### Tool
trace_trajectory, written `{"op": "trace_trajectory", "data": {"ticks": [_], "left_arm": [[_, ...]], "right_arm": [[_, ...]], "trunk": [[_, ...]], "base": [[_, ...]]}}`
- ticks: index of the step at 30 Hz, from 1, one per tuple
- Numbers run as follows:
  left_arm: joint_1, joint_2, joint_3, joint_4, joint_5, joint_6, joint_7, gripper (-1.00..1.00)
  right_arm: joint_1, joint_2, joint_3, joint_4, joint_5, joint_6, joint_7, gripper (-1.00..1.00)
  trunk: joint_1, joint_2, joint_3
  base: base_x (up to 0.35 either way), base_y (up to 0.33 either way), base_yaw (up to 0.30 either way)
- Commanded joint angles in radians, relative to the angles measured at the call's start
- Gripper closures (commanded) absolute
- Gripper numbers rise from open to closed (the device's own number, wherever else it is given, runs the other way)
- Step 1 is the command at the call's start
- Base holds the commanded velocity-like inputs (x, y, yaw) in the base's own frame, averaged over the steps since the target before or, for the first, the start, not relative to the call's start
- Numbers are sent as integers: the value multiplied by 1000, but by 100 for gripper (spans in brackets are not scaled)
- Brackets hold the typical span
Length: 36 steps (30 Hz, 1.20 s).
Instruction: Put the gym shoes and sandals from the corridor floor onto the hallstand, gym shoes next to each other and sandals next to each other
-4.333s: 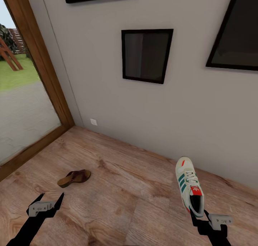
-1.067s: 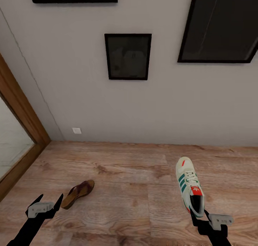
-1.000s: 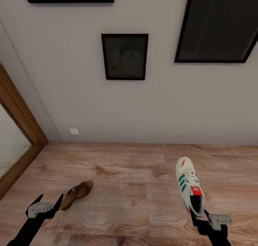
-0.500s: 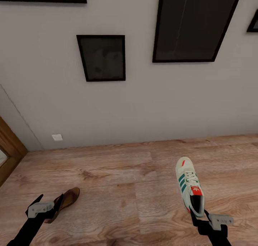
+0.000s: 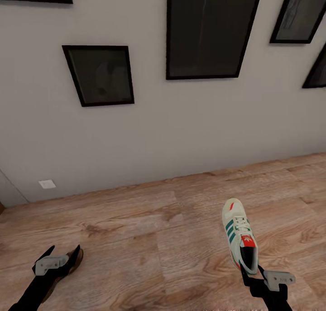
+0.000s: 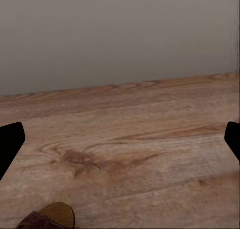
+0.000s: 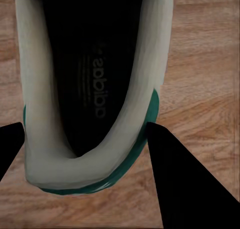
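Ahead, a grey wall hung with dark picture frames (image 5: 208, 30) meets the corridor floor (image 5: 149, 238), and I see no rack from this position. Over those brown planks my right gripper (image 5: 250, 269) is clenched on the heel end of a gym shoe (image 5: 239, 238), the toe pointing away from me towards the wall; my right wrist camera looks straight down into its dark insole, with one black finger pressed against the green-trimmed sole edge (image 7: 150, 114). I judge the shoe light, with a collar soft enough to fold, so a hold across the firmer heel and sole should keep it from twisting loose.

My left gripper (image 5: 56, 261) is spread wide and carries nothing. Just beyond its fingers a sandal (image 5: 74, 262) lies on the floor, mostly hidden behind them. It looks stiff and flat in the footbed, and I would expect the wide strap or the side edge of the sole to give the surest grip.
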Motion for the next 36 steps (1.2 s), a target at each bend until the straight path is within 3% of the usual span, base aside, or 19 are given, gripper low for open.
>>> {"op": "trace_trajectory", "data": {"ticks": [1, 36], "left_arm": [[0, 0, 0, 0, 0, 0, 0, -100], [0, 0, 0, 0, 0, 0, 0, -100]], "right_arm": [[0, 0, 0, 0, -2, 0, -1, 100], [0, -1, 0, 0, -2, 0, -1, 100]], "trunk": [[0, 0, 0], [0, 0, 14]], "base": [[0, 0, -280], [0, 0, -280]]}}
